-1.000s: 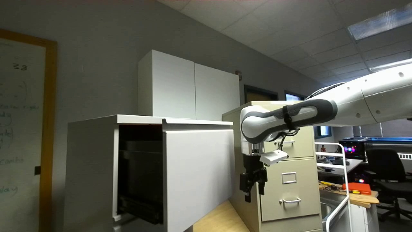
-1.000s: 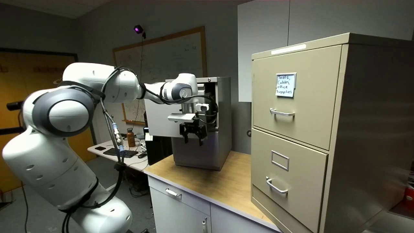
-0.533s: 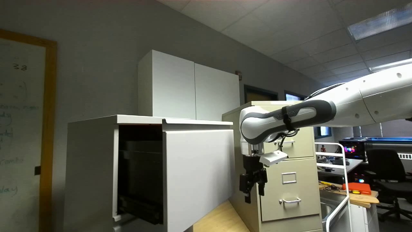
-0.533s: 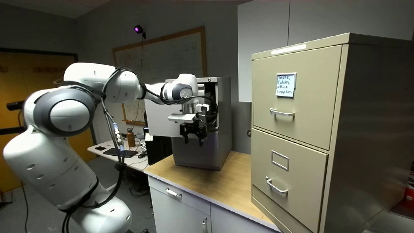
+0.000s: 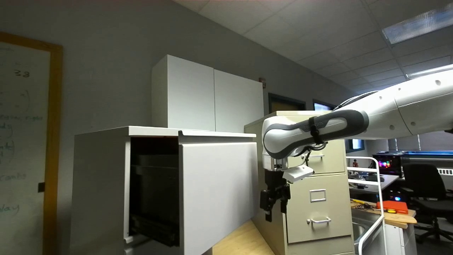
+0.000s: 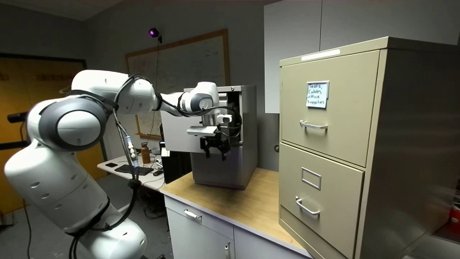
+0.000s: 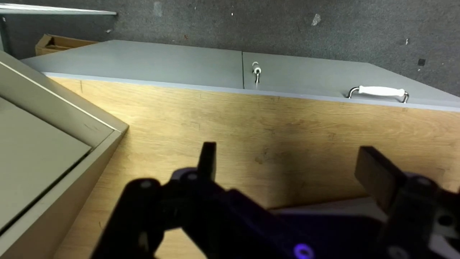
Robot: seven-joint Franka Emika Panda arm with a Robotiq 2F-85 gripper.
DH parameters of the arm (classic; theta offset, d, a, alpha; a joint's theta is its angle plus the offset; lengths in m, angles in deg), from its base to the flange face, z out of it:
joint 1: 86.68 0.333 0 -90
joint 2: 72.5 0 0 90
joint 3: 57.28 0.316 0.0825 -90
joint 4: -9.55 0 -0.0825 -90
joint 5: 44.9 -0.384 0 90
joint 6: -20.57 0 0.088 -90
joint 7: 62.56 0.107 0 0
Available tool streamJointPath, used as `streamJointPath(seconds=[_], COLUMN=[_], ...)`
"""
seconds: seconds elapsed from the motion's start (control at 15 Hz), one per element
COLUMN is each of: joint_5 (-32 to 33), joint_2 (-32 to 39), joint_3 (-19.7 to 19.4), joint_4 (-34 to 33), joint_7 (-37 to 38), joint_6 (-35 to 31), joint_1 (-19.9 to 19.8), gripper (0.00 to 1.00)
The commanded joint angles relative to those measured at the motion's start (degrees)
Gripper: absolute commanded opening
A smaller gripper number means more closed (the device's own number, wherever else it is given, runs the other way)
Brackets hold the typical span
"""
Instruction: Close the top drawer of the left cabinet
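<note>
The left cabinet is a light-grey box; it also shows in an exterior view. Its top drawer stands pulled well out, with a flat white front and dark interior. The drawer front also shows in an exterior view, partly hidden by the arm. My gripper points down, just right of the drawer front's right edge in that view, with a small gap between. In an exterior view it hangs in front of the cabinet. In the wrist view the gripper is open and empty, fingers wide apart.
A beige filing cabinet with handled drawers stands close by, also seen in an exterior view. A wooden counter lies below the gripper. A white cupboard hangs on the wall. Handled doors line the counter's front.
My gripper has moved slightly left in an exterior view, a little closer to the drawer front. The drawer has not visibly moved. The gripper stays open.
</note>
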Motion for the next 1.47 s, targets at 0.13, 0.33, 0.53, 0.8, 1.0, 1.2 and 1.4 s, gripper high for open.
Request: streamJointPath(seconds=[0.13, 0.33, 0.53, 0.8, 1.0, 1.2, 1.4], joint_5=[0.2, 0.6, 0.1, -1.2, -3.5, -7.1, -9.7], joint_2=[-2.0, -3.9, -6.0, -8.6, -9.7, -9.9, -10.0], joint_3=[0.9, 1.1, 1.1, 1.1, 0.9, 0.6, 0.4], joint_4=[-1.1, -0.9, -0.6, -0.1, 0.5, 0.8, 1.2], joint_7=[0.8, 0.8, 0.7, 1.4, 1.1, -0.4, -0.8], joint_6=[-1.6, -2.9, -5.0, -11.2, -18.0, -23.9, -27.1], joint_1=[-0.1, -0.1, 0.1, 0.6, 1.8, 3.8, 4.9], gripper=[1.00, 0.67, 0.43, 0.14, 0.00, 0.00, 0.00])
